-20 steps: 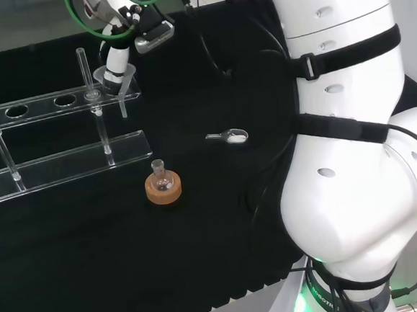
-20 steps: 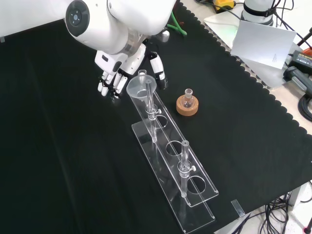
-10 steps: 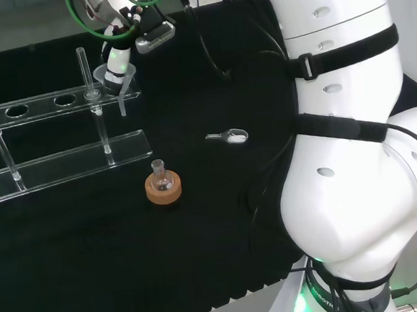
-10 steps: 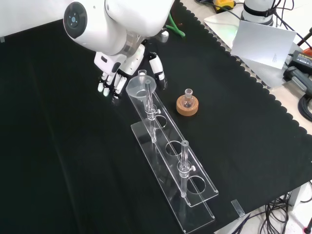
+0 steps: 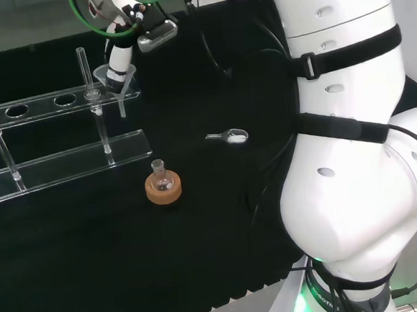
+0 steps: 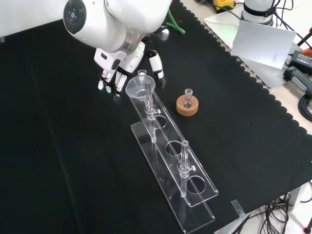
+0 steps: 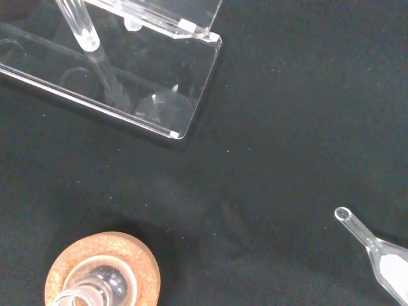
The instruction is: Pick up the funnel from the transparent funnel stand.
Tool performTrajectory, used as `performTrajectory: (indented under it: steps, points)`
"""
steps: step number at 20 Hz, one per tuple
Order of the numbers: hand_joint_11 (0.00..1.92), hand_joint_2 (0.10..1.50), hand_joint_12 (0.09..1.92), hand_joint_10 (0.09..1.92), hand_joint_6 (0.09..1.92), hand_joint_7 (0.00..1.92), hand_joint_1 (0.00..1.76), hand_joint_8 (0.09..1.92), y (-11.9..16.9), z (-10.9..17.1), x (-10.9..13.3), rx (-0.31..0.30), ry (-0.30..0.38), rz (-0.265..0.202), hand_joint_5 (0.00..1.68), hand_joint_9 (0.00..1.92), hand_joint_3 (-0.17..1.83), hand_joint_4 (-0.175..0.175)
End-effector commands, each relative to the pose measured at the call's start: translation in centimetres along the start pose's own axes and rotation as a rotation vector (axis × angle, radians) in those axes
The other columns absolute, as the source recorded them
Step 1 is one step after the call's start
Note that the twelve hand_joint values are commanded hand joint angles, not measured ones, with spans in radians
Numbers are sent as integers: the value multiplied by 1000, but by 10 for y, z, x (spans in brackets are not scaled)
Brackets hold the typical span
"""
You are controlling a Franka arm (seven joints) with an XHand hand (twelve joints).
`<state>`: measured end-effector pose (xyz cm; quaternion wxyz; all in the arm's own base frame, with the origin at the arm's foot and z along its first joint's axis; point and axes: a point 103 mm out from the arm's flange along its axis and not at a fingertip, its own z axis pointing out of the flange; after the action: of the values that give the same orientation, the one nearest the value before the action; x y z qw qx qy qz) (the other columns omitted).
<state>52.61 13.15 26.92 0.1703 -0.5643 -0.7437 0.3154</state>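
Approach step: black and white hand point(image 6: 127, 66), fingers relaxed and empty, beside clear glass funnel point(image 6: 138, 87) at transparent stand's point(image 6: 195, 195) end hole. Next: curl around funnel cone, lift.

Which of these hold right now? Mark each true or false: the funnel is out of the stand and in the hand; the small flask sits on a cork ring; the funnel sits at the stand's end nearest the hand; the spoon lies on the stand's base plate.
1. The funnel is out of the funnel stand and in the hand. False: it rests in the stand's end hole, and the hand's fingers hang beside it, not curled round it.
2. The small flask sits on a cork ring. True.
3. The funnel sits at the stand's end nearest the hand. True.
4. The spoon lies on the stand's base plate. False: it lies on the black cloth, apart from the stand.
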Motion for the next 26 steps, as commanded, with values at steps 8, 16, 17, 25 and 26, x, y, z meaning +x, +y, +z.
performTrajectory:
  steps: [8, 16, 17, 25, 26]
  points:
    - [0, 741, 87, 789, 87, 575, 604, 488, 1, 3, 2, 1, 2, 1, 337, 45, 16, -10]
    - [0, 751, 87, 742, 87, 790, 613, 470, -2, -1, 4, -49, 10, 14, 540, 194, 18, -3]
    - [1, 753, 87, 727, 87, 816, 618, 465, -2, -1, 5, -52, 12, 15, 567, 217, 19, -1]
    - [0, 763, 282, 570, 87, 999, 693, 407, -5, 1, 5, -93, 38, 21, 719, 428, 19, 7]
    - [0, 764, 325, 560, 87, 1009, 705, 406, -6, 0, 5, -107, 50, 23, 729, 448, 19, 7]
